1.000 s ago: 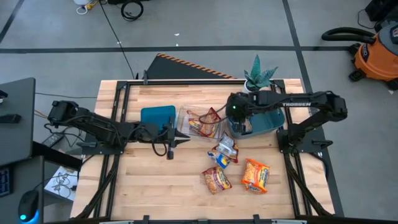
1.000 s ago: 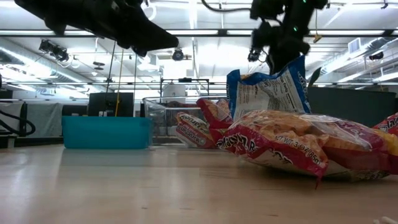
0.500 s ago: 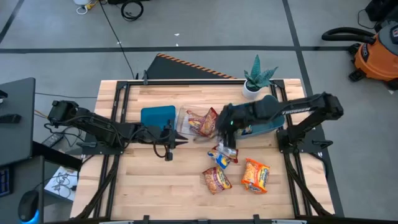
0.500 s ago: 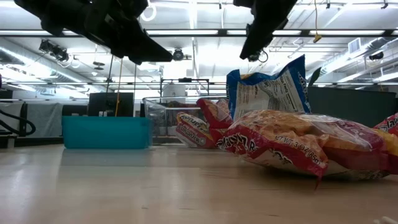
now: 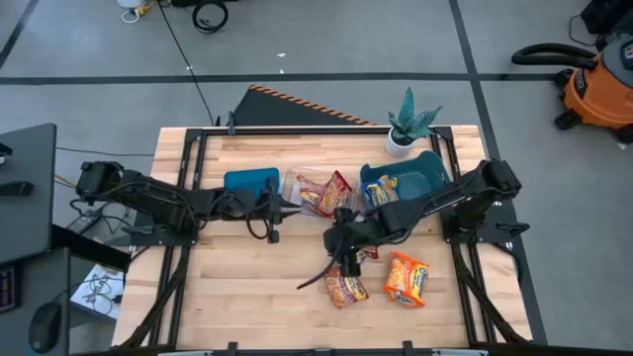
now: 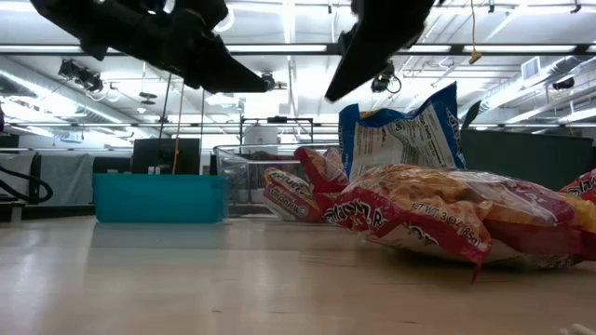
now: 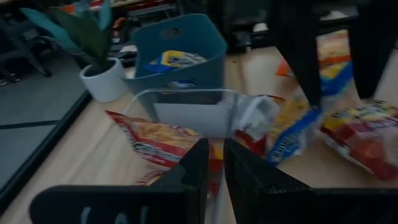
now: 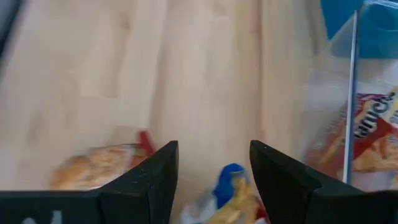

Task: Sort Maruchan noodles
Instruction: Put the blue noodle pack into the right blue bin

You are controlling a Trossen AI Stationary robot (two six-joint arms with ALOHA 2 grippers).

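Note:
Four loose packets lie on the table: a red one (image 5: 343,285), an orange one (image 5: 406,279), a silver-and-red one and a crumpled blue-and-yellow one (image 5: 367,248) that stands up in the low view (image 6: 400,130). My right gripper (image 5: 346,255) hangs open above the blue-and-yellow packet (image 8: 231,186), with the red packet (image 8: 93,168) to one side, and touches nothing. Red packets (image 5: 318,193) lie in the clear bin (image 7: 193,112). A blue-and-yellow packet (image 5: 381,190) lies in the blue bin (image 5: 420,170). My left gripper (image 5: 282,206) is shut and hovers between the teal bin (image 5: 250,182) and the clear bin.
A potted plant (image 5: 410,124) stands at the far edge behind the blue bin. The three bins sit in a row across the table's middle. Bare wood lies along the near-left part of the table (image 5: 237,297). A shop vacuum (image 5: 598,84) stands on the floor beyond the table.
My right gripper has swung from above the blue bin toward the table's left and near edge, and now hangs over the loose packets. The packets on the table have stayed where they were.

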